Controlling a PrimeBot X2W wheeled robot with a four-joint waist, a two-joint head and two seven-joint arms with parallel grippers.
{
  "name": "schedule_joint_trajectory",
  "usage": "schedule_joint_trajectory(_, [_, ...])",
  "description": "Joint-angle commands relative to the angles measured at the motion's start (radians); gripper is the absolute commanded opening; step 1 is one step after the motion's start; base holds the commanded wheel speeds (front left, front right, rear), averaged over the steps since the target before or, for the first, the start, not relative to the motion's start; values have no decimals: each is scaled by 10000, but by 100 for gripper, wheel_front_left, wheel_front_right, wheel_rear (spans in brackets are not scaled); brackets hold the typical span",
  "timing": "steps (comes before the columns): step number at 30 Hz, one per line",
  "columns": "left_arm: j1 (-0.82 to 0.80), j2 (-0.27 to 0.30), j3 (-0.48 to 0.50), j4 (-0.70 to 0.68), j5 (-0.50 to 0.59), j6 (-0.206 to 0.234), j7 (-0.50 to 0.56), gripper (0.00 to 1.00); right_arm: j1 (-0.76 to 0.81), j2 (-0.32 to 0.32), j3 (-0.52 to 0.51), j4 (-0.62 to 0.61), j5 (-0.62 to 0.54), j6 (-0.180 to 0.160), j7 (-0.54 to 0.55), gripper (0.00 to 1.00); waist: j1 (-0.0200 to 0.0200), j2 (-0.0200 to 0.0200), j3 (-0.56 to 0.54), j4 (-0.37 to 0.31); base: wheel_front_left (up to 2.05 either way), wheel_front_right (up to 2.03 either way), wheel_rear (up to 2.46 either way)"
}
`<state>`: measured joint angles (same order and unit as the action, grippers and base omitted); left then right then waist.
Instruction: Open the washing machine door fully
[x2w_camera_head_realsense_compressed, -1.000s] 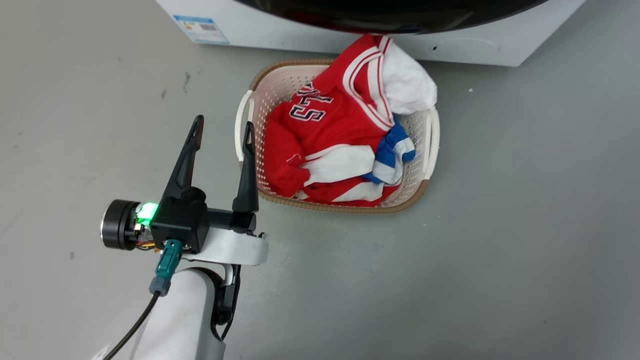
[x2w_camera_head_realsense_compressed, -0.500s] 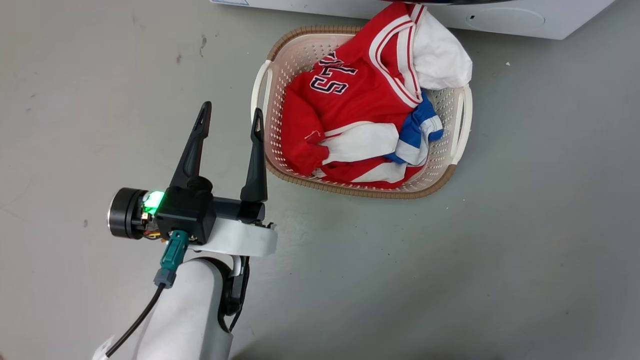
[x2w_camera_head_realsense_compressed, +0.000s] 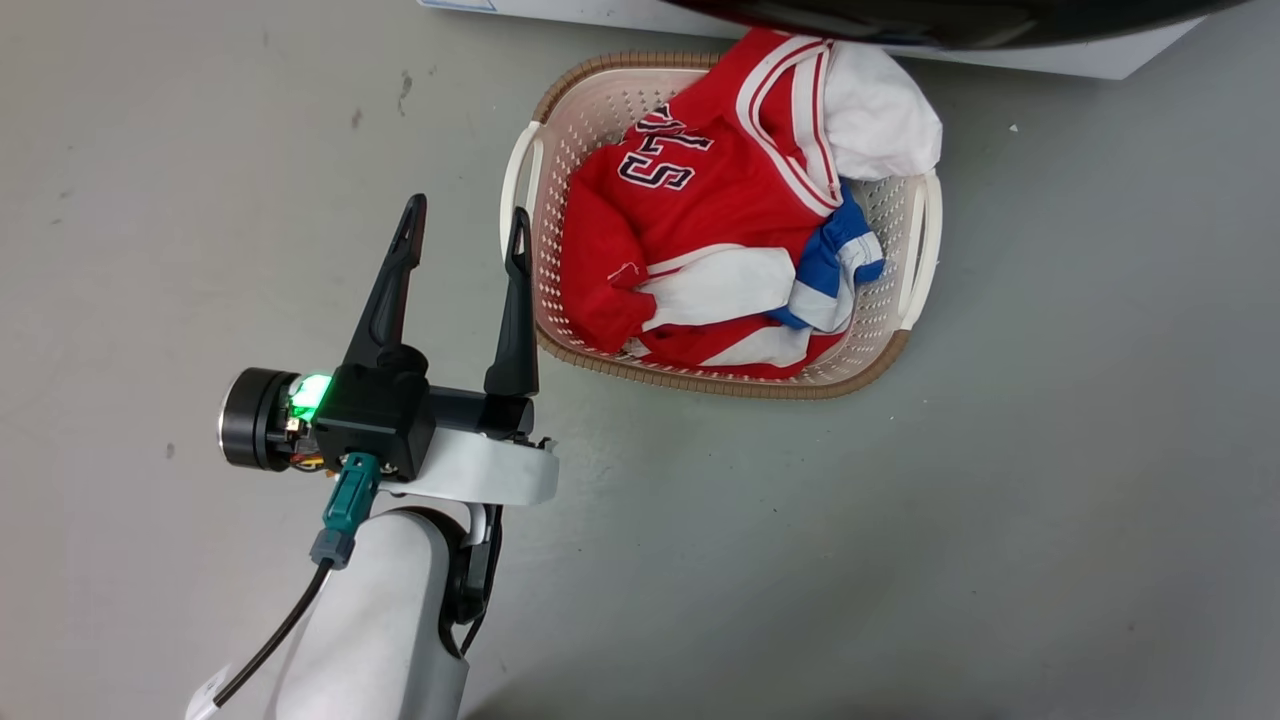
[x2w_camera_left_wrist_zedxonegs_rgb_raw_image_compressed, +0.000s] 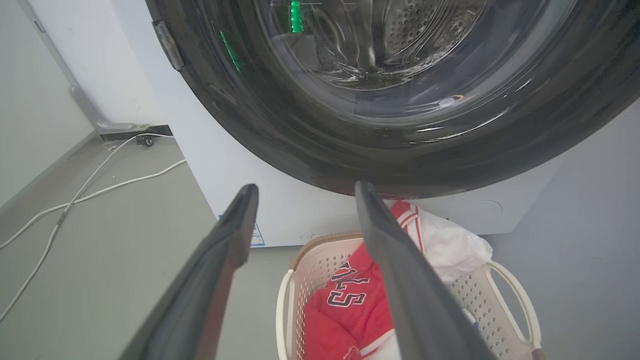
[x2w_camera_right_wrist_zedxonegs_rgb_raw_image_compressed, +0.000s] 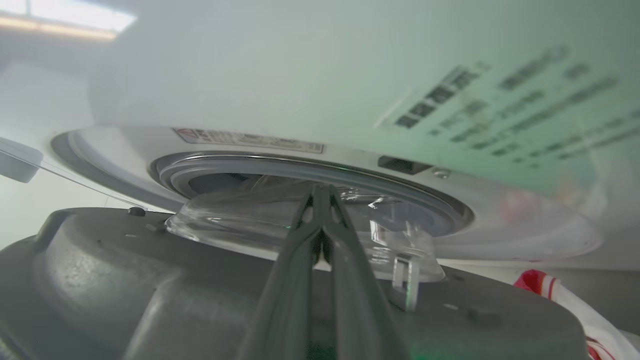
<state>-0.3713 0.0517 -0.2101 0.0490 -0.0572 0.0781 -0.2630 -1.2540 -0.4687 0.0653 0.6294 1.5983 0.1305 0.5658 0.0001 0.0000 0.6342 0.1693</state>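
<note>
Left claw: fingers spread wide with nothing between them. It hangs over the grey floor, and a green light glows at its wrist.
Right claw: the two fingers are pressed together, narrow, with no object seen between them. It lies over the door's grey inner side, tips pointing toward the clear glass bowl. Whether it touches the door cannot be told.
Washing machine door: glossy black ring with a bulging glass centre, ahead of and above the left claw's fingertips. From the right wrist its inner face stands apart from the machine front, so it is ajar, not fully swung out. From the head its dark edge overhangs the far end of the basket.
Washing machine: white box straight ahead of the left claw, behind the door.
Gasket: grey ring just beyond the right claw's tips, past the glass bowl.
Drum: perforated steel, seen through the door glass, up and ahead of the left claw.
Label: blue sticker low on the machine front, ahead of the left claw between its two fingers.
Laundry basket: pale, perforated, on the floor just beside the left claw's right finger, below the door.
Jersey: red with white trim, heaped in the basket to the right of the left claw.
White cloth: at the basket's far corner, near the machine.
Cable: white, lying on the floor to the left of the left claw.
</note>
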Motion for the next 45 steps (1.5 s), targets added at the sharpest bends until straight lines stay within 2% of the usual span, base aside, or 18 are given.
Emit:
schedule_joint_trajectory(1, [-42, -20, 40, 16, 2, 7, -28, 100, 199, 194, 143, -1, -51, 4, 129, 0, -1, 0, -83, -51, 0, 0, 0])
schedule_joint_trajectory(15, [332, -18, 276, 134, 181, -74, -28, 100, 1472, 394, 606, -751, 4, 4, 754, 0, -1, 0, -796, -437, 0, 0, 0])
schedule_joint_trajectory(33, [914, -19, 581, 241, 338, -221, -28, 100, 4614, 697, 1373, -3438, 280, 4, 1663, 0, -1, 0, -1767, -774, 0, 0, 0])
schedule_joint_trajectory(45, [1449, -19, 739, 326, 384, -222, -28, 100, 6388, 1101, 2050, -4627, 512, 4, 2025, 0, -1, 0, -2570, -805, 0, 0, 0])
